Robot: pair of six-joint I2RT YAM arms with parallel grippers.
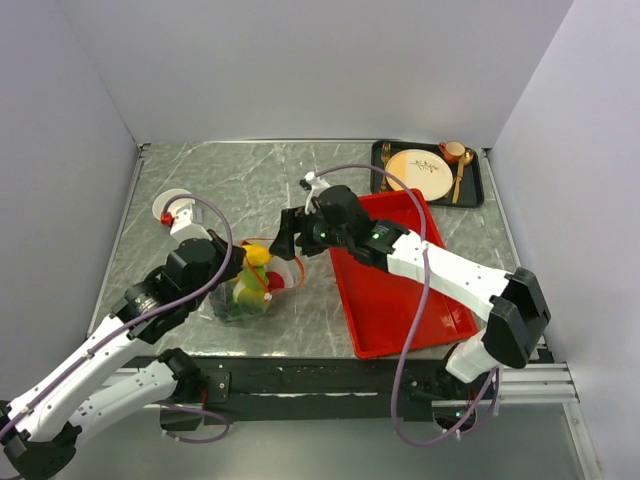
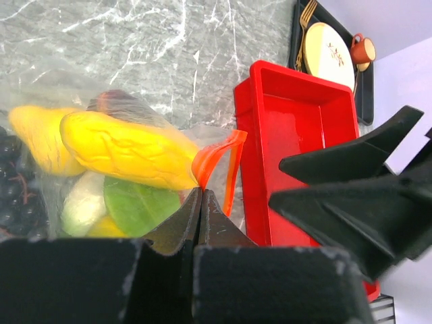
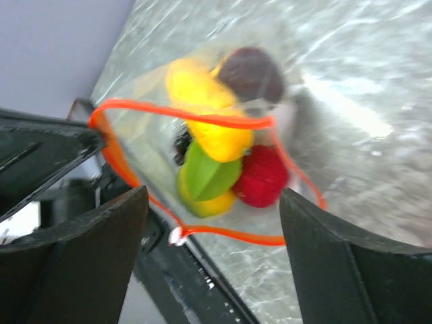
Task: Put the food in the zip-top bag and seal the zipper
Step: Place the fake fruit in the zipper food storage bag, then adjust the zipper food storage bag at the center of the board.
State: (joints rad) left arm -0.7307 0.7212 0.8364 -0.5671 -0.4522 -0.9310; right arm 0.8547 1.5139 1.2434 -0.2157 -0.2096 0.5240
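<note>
The zip-top bag (image 1: 248,298) lies left of centre on the marble table, its mouth held up and spread wide. Food is inside it: a yellow piece (image 2: 128,152), a green one (image 2: 135,202), a red one (image 3: 263,175), a dark one (image 3: 253,71) and grapes (image 2: 10,182). The orange-red zipper (image 3: 202,120) forms an open loop, with its white slider (image 3: 177,235) at the near end. My left gripper (image 2: 200,189) is shut on the zipper strip at the bag's rim. My right gripper (image 3: 212,202) hangs open just above the mouth, holding nothing.
A red tray (image 1: 395,290) lies right of the bag, partly under the right arm. A black tray (image 1: 478,190) at the back right carries a cream plate (image 1: 418,170), gold cutlery and a cup (image 1: 452,150). A white disc (image 1: 175,198) lies at the back left.
</note>
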